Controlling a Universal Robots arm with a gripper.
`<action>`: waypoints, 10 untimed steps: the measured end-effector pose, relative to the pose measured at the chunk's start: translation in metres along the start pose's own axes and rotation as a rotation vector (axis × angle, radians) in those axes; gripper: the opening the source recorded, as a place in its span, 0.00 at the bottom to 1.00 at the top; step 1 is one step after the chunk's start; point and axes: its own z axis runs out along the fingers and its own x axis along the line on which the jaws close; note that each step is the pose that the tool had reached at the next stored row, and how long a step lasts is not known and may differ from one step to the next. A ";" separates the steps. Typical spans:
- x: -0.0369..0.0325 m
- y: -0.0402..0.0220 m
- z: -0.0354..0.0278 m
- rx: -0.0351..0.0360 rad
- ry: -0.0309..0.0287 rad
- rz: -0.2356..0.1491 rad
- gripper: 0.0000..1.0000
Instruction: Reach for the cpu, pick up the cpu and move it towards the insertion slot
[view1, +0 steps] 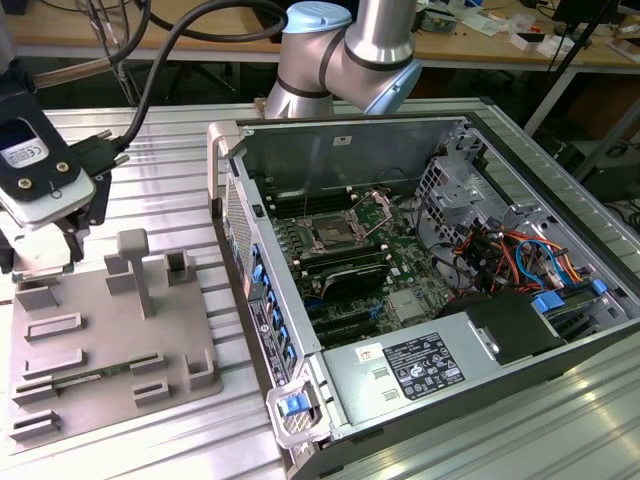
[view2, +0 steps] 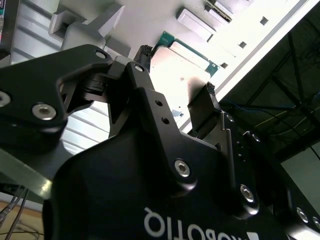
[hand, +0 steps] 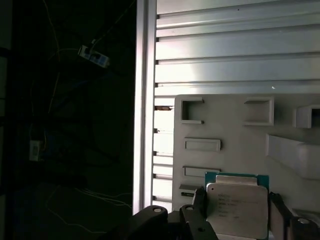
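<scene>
1. Silvery metal with a green rim, the cpu (hand: 237, 210) sits at the lower right of the first wrist view. My jaws are clamped on its opposite edges, which leaves the top face bare.
2. Beneath it lies the grey tray (hand: 240, 135). The chip overlaps one recess, so I judge it lifted clear.
3. Well apart, mid-frame in the exterior view, the insertion slot (view1: 333, 237) lies inside the open computer case (view1: 340, 140), reachable from above.
4. Both rest on the ribbed worktop (view1: 160, 160).
</scene>
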 end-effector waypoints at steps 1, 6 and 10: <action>-0.0010 0.0000 0.0000 -0.0001 0.0001 0.000 0.55; -0.0053 -0.0002 0.0000 -0.0001 0.0005 0.000 0.55; -0.0062 -0.0003 -0.0006 -0.0001 0.0006 0.000 0.55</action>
